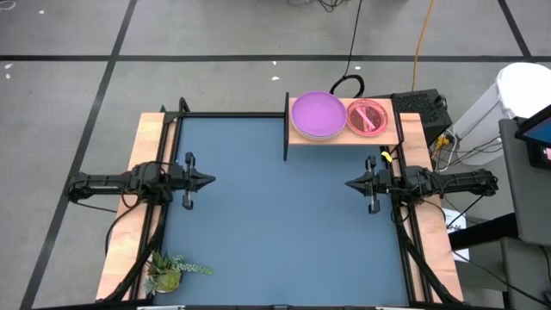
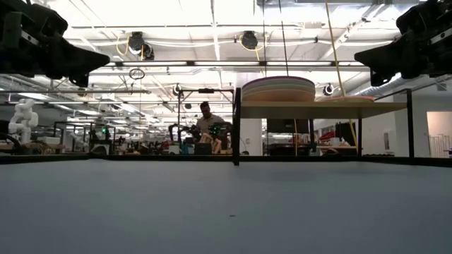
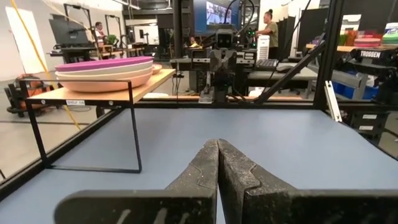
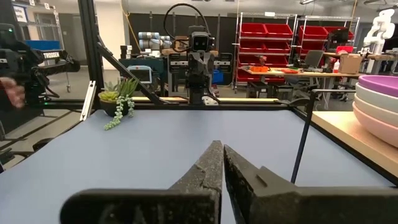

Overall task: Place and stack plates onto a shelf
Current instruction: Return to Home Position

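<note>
Plates (image 1: 318, 115) fill the shelf (image 1: 394, 134) in two stacks; with seemingly none left to carry, left tool (image 1: 211, 181) and right tool (image 1: 349, 182) hang clenched, empty, clear of it.

The shelf (image 1: 398, 131) is set at the far edge of the table (image 1: 275, 224), toward its right side, with the upright (image 1: 286, 129) at the shelf's left end. On it, the stack of larger plates (image 1: 318, 114) is placed left and the stack of smaller plates (image 1: 368, 116) just beside it, right. The left gripper (image 1: 211, 181) and right gripper (image 1: 349, 182) are held at opposite sides, well apart. A potted plant (image 1: 172, 270) is set at the near left corner.
</note>
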`<action>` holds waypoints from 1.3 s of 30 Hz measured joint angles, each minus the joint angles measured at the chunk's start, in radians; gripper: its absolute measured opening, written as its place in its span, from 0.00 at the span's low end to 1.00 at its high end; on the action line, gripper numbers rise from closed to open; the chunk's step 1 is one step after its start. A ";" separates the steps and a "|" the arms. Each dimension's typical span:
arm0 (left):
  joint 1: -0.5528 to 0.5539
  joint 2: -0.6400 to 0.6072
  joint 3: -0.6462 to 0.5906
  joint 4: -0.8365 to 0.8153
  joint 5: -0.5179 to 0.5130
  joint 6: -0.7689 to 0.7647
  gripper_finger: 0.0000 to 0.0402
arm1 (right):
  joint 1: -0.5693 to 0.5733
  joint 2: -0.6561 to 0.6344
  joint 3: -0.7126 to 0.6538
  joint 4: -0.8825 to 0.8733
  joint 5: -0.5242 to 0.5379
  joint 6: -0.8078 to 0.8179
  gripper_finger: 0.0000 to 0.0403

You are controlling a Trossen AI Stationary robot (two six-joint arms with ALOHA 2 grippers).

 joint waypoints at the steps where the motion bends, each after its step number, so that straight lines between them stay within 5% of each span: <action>1: 0.000 0.000 0.000 0.002 0.000 0.001 0.00 | 0.000 0.000 0.000 0.000 0.000 0.000 0.00; 39: 0.000 0.002 -0.003 0.033 -0.002 -0.004 0.00 | 0.000 0.000 0.000 0.000 0.000 0.000 0.00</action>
